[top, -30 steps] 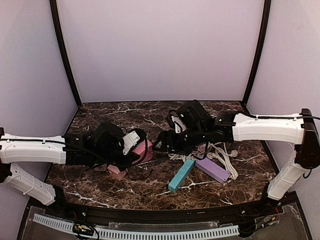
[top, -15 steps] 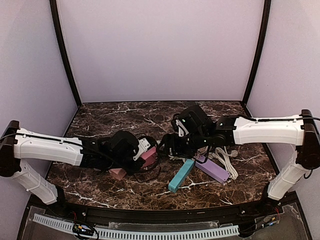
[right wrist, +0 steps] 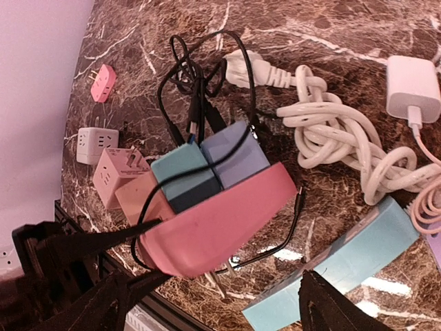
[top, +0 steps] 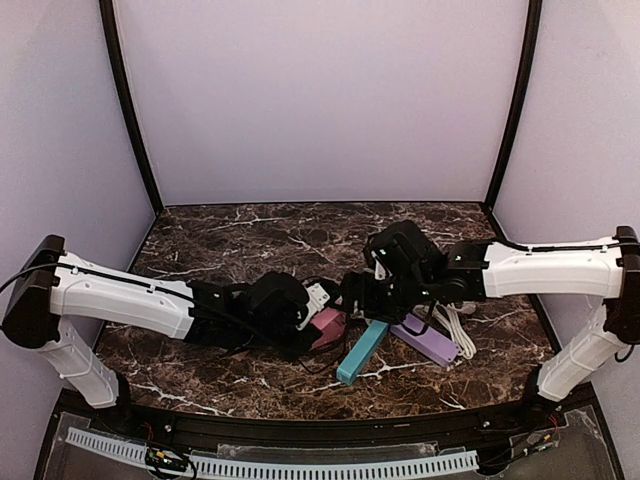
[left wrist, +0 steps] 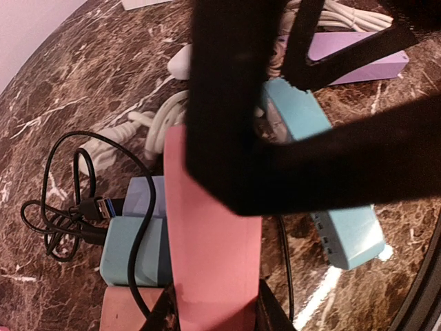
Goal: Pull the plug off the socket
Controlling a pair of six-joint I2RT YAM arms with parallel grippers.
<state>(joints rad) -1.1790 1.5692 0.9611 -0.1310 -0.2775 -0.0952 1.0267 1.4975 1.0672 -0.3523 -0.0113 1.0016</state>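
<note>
At mid-table, with the marble table point(top: 220, 240) stretching open toward its back edge, I'm clamping the pink socket point(right wrist: 220, 221) in my left gripper point(left wrist: 215, 310), the teal plug point(right wrist: 185, 181) sitting in it; my right gripper point(top: 352, 292) is hanging spread beside.

Pink socket point(right wrist: 220, 227), teal plug point(right wrist: 182, 176), black cable point(right wrist: 200, 76), white-veined brown marble table point(right wrist: 331, 27)

Three power strips point(right wrist: 220, 227); three plugged cubes point(right wrist: 207, 169); three loose adapters point(right wrist: 96, 143); one charger point(right wrist: 412, 86).
</note>
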